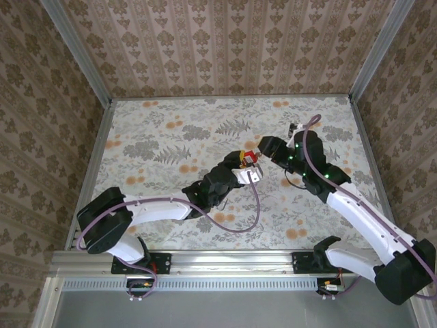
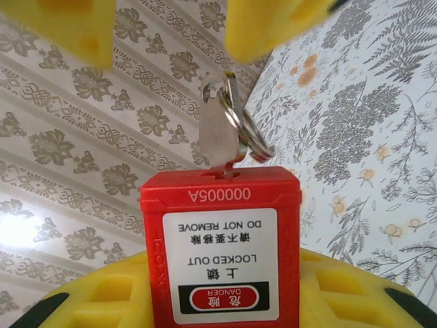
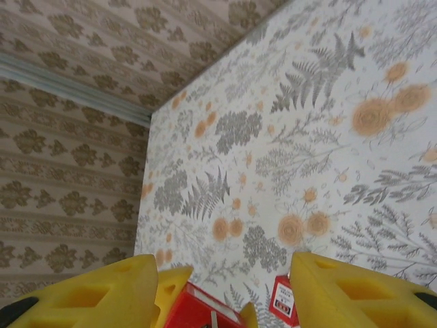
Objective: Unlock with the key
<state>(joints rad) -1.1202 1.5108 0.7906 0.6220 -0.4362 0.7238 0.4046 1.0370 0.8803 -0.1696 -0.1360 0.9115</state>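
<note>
Clamping red padlock point(image 2: 220, 239) in left tool point(image 2: 222, 304), with key point(image 2: 217, 130) seated in it. Holding right tool point(image 3: 222, 290) spread wide beside key. Next, likely: pinching key, then twisting.

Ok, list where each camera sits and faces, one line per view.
Top external: above and behind the robot, looking down on the table; left arm and right arm reach in, left gripper and right gripper meeting at the red padlock.
Left wrist: looks along the left fingers at the padlock they clamp, key inserted.
Right wrist: looks down past the spread right fingers at table and wall.
Shared: the padlock shows in all three.
</note>
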